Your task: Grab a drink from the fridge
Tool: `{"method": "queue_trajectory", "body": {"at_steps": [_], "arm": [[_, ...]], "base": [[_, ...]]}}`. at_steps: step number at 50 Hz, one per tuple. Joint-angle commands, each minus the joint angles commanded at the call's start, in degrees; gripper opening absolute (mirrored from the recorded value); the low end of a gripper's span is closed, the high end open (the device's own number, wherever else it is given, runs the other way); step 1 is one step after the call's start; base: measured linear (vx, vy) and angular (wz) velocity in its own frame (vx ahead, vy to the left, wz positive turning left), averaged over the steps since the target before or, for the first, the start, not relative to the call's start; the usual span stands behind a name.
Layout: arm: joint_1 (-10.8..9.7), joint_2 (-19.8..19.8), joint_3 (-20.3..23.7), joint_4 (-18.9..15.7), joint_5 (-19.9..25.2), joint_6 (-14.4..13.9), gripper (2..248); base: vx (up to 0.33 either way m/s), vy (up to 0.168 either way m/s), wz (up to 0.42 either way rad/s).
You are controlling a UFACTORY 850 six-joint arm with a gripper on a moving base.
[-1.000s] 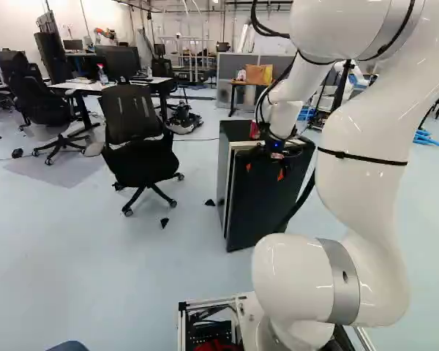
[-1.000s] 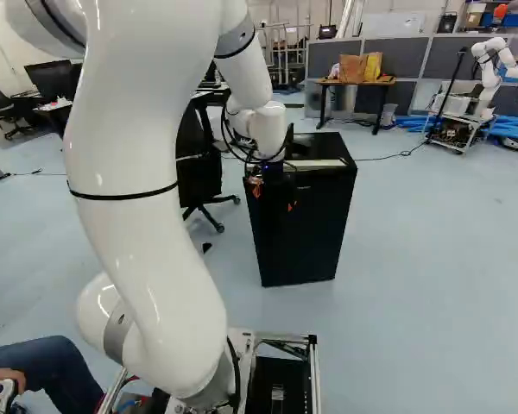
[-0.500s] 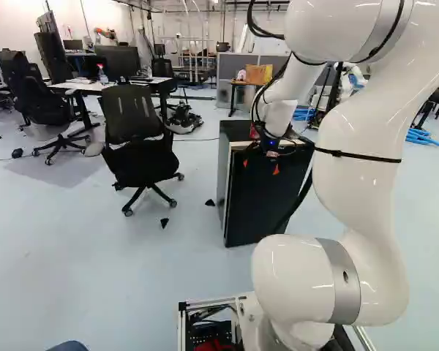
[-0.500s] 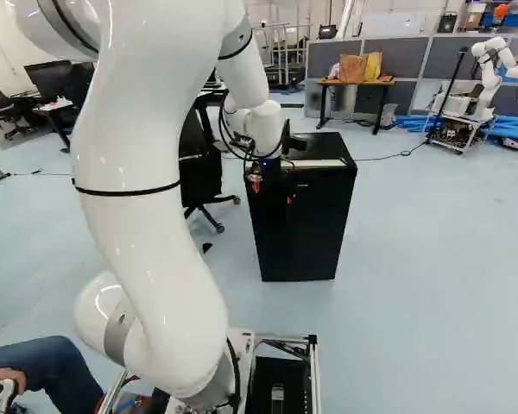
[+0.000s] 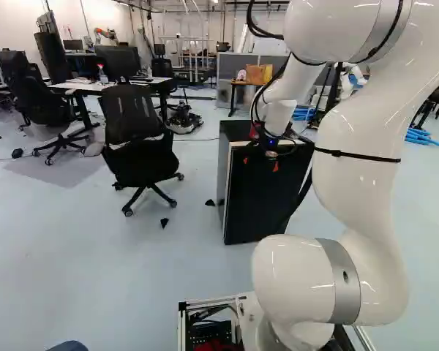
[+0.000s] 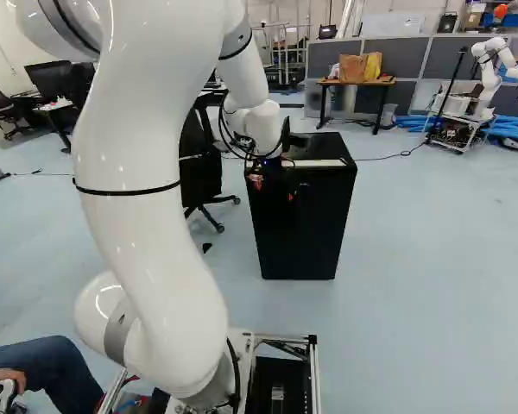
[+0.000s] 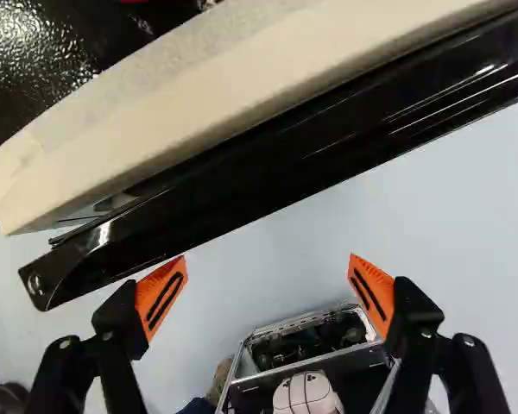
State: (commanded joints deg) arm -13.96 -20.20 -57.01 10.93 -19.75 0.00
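From where I stand, the fridge (image 6: 304, 233) is a black box upright on the pale floor (image 5: 95, 270), ahead of the robot. The white arm (image 5: 373, 139) reaches over to it, and the gripper (image 5: 260, 162) hangs by the fridge's upper front edge, pointing down. Its two fingers are spread wide, with nothing between the orange pads (image 7: 161, 297). In the wrist view a pale strip (image 7: 181, 112) and a glossy black rim (image 7: 285, 164) run along the fridge's front edge, just ahead of those fingers; whether a fingertip touches the rim, I can't say. Something red (image 5: 253, 132) shows at the fridge's top, close by the wrist, but I can't make out what it is. Where the drink is, I can't tell.

A black chair (image 5: 137, 161) stands to the left of the fridge in the left base view. Well behind the fridge is a table (image 6: 332, 83) with a brown bag (image 6: 352, 69) and a yellow one on it. Another robot (image 6: 487, 57) stands far beyond the fridge, at the right of the right base view.
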Motion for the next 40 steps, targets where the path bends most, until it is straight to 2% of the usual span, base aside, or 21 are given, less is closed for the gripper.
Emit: {"method": "queue_trajectory", "body": {"at_steps": [29,40], "arm": [[0.0,0.0,0.0,0.0,5.0,0.0,247],[-0.1,0.7,0.9,0.0,5.4,0.0,247]], "base": [[0.0,0.0,0.0],[0.0,0.0,0.0]]}}
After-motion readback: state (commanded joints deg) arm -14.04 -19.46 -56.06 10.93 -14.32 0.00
